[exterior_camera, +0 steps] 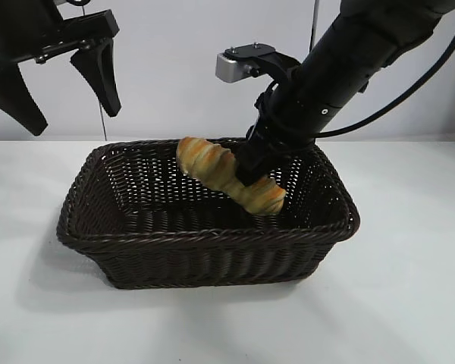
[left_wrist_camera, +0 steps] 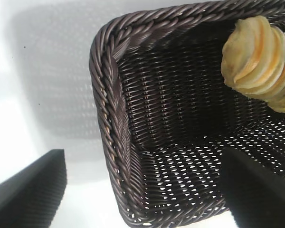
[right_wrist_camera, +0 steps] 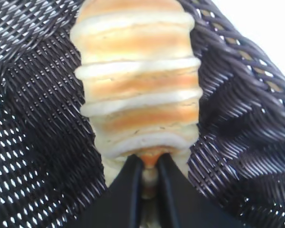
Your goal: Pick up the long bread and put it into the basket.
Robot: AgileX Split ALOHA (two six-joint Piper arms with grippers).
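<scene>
The long bread (exterior_camera: 227, 176), golden with orange-brown ridges, hangs tilted over the inside of the dark wicker basket (exterior_camera: 212, 243), above its floor. My right gripper (exterior_camera: 246, 171) is shut on the loaf's middle; in the right wrist view its black fingers (right_wrist_camera: 128, 190) pinch the bread (right_wrist_camera: 140, 80) over the basket weave (right_wrist_camera: 33, 118). My left gripper (exterior_camera: 64, 83) is open and empty, raised above the basket's back left corner. The left wrist view shows that corner (left_wrist_camera: 109, 95) and one end of the loaf (left_wrist_camera: 259, 57).
The basket stands on a white table (exterior_camera: 409, 303) before a white wall. Bare table surrounds the basket on all sides. The right arm reaches down from the upper right across the basket's far right rim.
</scene>
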